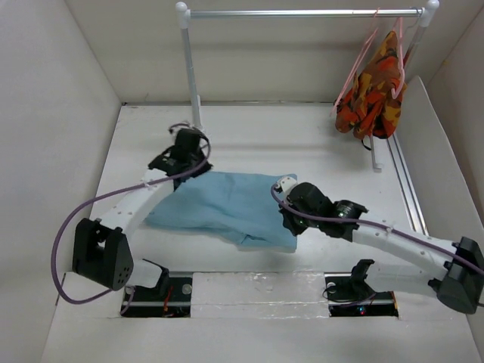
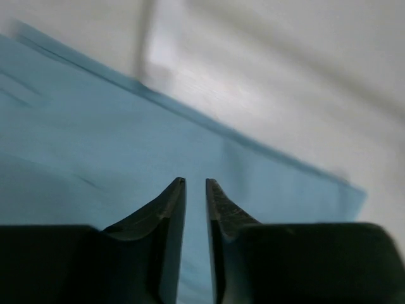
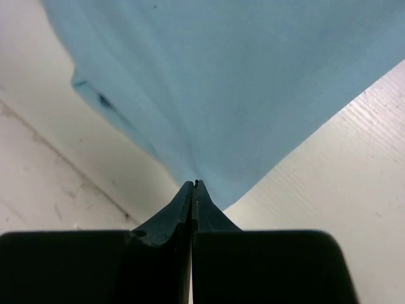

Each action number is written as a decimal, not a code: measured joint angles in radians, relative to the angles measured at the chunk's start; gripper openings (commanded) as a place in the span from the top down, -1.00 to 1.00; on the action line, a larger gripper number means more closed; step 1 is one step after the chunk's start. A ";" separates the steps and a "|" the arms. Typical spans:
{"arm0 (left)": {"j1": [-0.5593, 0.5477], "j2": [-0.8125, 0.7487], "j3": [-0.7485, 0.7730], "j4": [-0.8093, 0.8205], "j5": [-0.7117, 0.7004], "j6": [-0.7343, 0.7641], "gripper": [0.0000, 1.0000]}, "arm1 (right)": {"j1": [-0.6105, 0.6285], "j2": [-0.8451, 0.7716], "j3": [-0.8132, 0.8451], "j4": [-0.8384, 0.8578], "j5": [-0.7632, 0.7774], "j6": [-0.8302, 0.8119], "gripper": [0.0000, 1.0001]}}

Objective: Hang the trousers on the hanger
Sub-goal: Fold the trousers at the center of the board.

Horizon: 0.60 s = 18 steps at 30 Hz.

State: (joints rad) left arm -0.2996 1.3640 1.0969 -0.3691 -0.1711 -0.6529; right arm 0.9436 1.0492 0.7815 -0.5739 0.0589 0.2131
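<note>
Right hand (image 3: 194, 183) shut above trousers (image 1: 227, 204) corner, left hand (image 2: 195, 180) barely parted, empty: risk of lopsided lift, slippage.

The trousers (image 2: 126, 145) and a pale post (image 2: 147, 38) are blurred in the left wrist view; the trousers are cut off at the right wrist view's top edge

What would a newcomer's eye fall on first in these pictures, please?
Most likely the sky-blue trousers, spread across the middle of the white table between the two arms. The right gripper is shut above their near right corner, while the left gripper sits at their far left edge with its jaws slightly apart. At the back right, a bright orange-red patterned garment hangs from the rail.
</note>
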 measured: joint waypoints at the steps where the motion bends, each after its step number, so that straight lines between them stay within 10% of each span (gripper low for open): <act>1: -0.066 0.003 -0.017 0.014 0.026 -0.020 0.79 | -0.014 0.028 0.004 0.022 -0.012 -0.005 1.00; 6: -0.207 0.032 -0.225 0.072 0.208 -0.113 1.00 | -0.030 0.238 0.014 0.132 -0.048 -0.011 1.00; 18: -0.051 -0.287 -0.525 -0.034 0.301 -0.257 1.00 | 0.084 0.303 -0.068 0.269 -0.062 0.039 1.00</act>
State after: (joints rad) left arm -0.3504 1.0767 0.5716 -0.4030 0.1295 -0.9100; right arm 1.0279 1.3521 0.7132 -0.3050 -0.0032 0.2516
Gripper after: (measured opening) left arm 0.003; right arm 0.011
